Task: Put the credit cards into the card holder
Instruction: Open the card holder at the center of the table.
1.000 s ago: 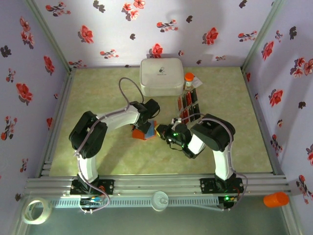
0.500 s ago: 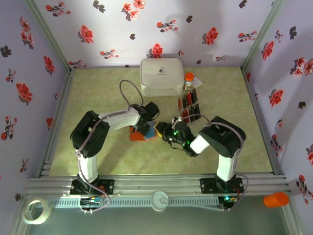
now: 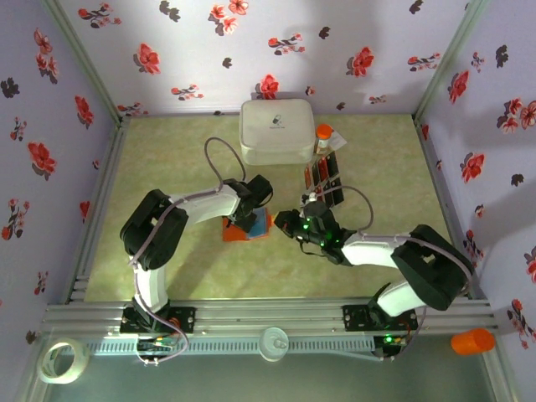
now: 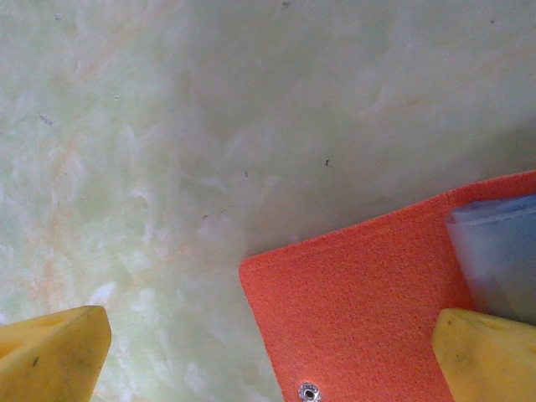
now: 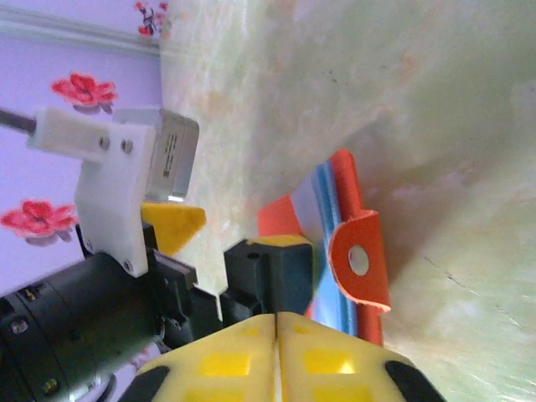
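Top external view: where is the card holder (image 3: pixel 243 230)?

On the table (image 3: pixel 167 167), near the middle, lying open with its blue-grey inside up, between the two claws. The left claw (image 3: pixel 249 219) hangs right over it.

How wide is that claw?

Spread fully. In the left wrist view its yellow fingertips (image 4: pixel 50 352) stand far apart, one over bare table, the other at the edge of the holder's blue-grey pocket. It grips nothing.

And the right claw (image 3: pixel 283 223)?

Its two yellow fingers are pressed flat together in the right wrist view, with nothing visible between them. It sits just beside the holder's orange snap tab (image 5: pixel 358 261); I cannot tell whether it touches.

The credit cards (image 3: pixel 323 180)?

A row of red and black ones lies farther back, near the white case (image 3: pixel 276 130) and apart from the holder.
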